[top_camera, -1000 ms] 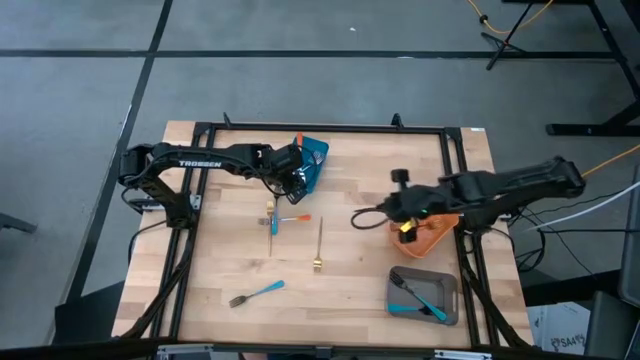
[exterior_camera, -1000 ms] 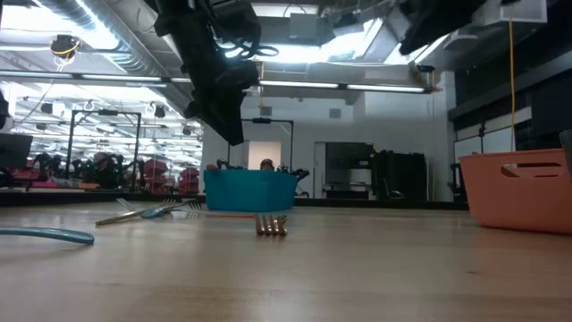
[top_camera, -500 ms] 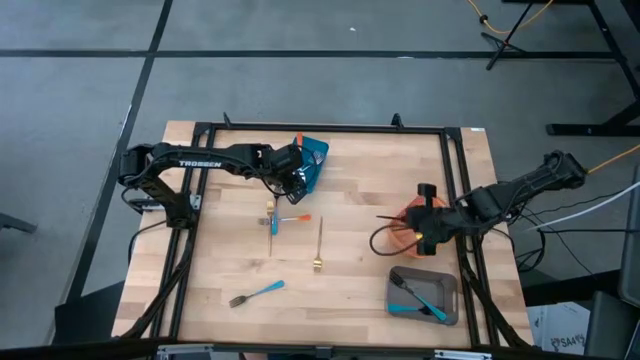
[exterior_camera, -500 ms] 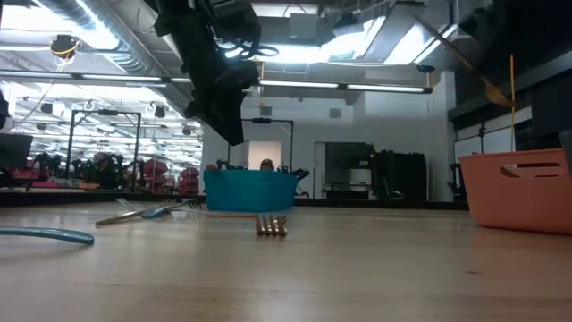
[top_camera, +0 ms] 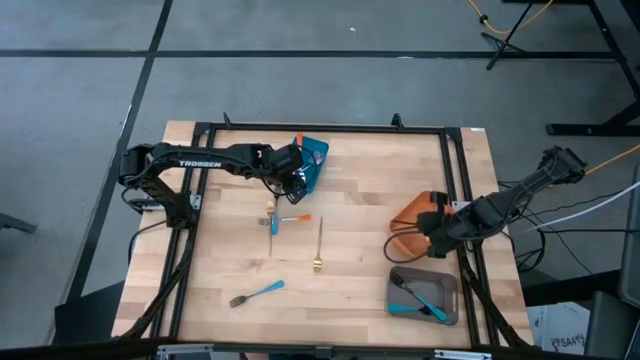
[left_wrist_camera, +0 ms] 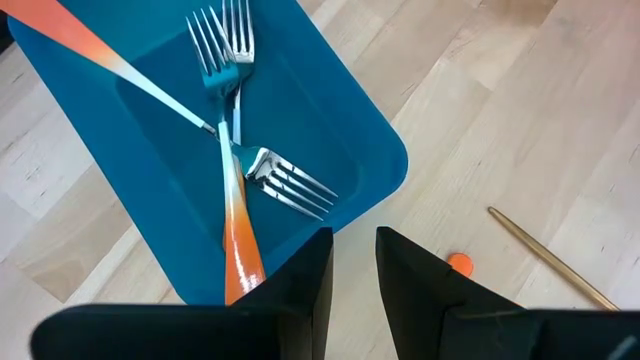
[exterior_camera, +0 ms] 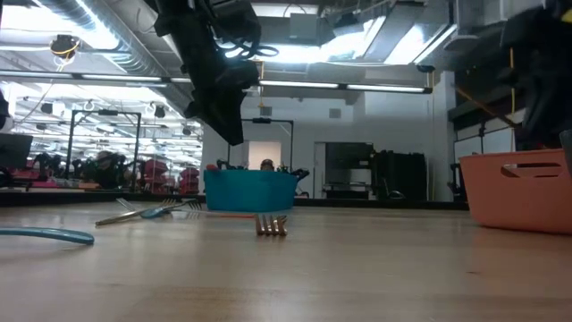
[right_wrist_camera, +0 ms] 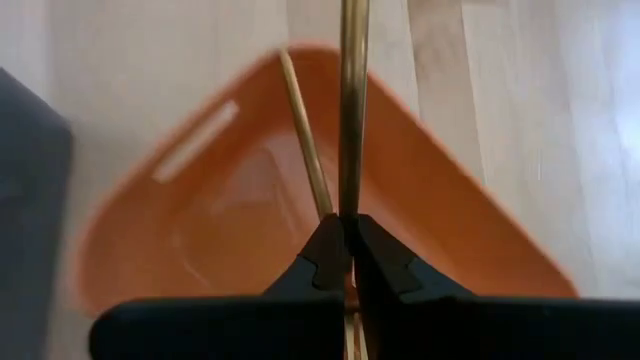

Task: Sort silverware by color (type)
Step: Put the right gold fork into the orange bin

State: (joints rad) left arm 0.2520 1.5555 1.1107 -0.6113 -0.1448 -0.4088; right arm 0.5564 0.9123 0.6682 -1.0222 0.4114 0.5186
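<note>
Forks lie scattered on the wooden table [top_camera: 370, 175]. Nearest the front edge, a blue fork [top_camera: 256, 293] rests alone on the wood, and to its right a grey tray [top_camera: 449, 285] holds more blue forks [top_camera: 417, 297]. Farther in, a gold fork [top_camera: 318, 245] lies straight near the table's middle, its tines [exterior_camera: 271, 225] facing the low camera. Just left of it, a blue-handled fork [top_camera: 273, 223] and an orange fork [top_camera: 294, 218] cross each other.

On the right side, the right gripper [right_wrist_camera: 348, 262] hangs over the orange bin [top_camera: 415, 214], its fingers pinched tight on a slim gold handle [right_wrist_camera: 349, 100] that points down toward the bin. A second gold piece [right_wrist_camera: 305, 140] is held slanted beside it.

Toward the far side, the left gripper [left_wrist_camera: 350, 275] hovers at the near edge of the blue bin [left_wrist_camera: 340, 110], jaws parted with a narrow gap and nothing between them. Three orange-handled forks [left_wrist_camera: 235, 170] lie crossed in the blue bin.
</note>
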